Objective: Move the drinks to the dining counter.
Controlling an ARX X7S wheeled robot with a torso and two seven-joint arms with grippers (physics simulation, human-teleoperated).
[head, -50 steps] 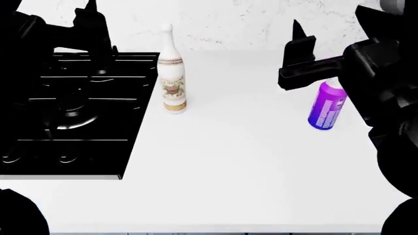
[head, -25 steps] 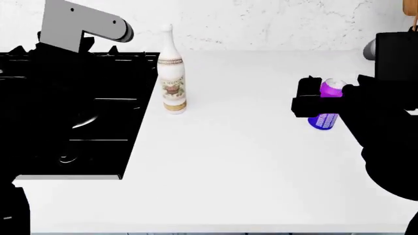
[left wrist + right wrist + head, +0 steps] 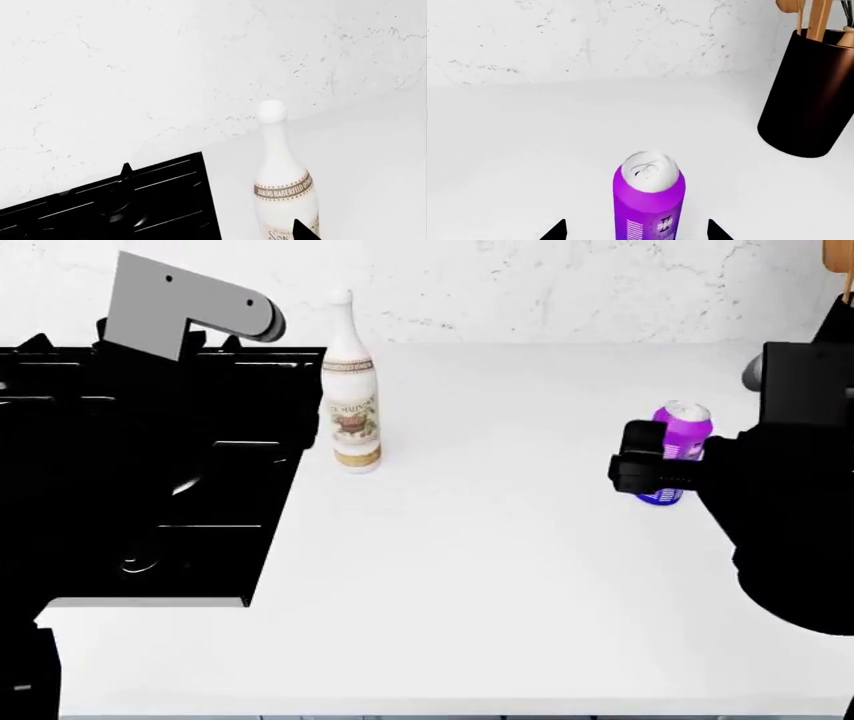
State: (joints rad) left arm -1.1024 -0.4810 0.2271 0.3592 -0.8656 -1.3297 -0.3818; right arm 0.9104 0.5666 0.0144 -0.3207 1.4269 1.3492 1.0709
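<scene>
The purple can (image 3: 648,202) stands upright on the white worktop (image 3: 507,570), well to the right of the white bottle (image 3: 352,390), which stands upright just beside the edge of the black gas hob (image 3: 127,210); neither drink has left this surface, and the dining counter is not in view, so the task appears to be at its first step, the reach for the grasp. In the right wrist view the two fingertips of the right gripper (image 3: 637,231) sit spread wide on either side of the can, clear of its sides, so the next move calls for a short advance and a squeeze low on the body. The right arm comes in from the right at can height. The left gripper (image 3: 303,231) shows only one dark tip near the bottle's label, so I cannot tell its opening; its arm lies over the hob, level with the bottle.
</scene>
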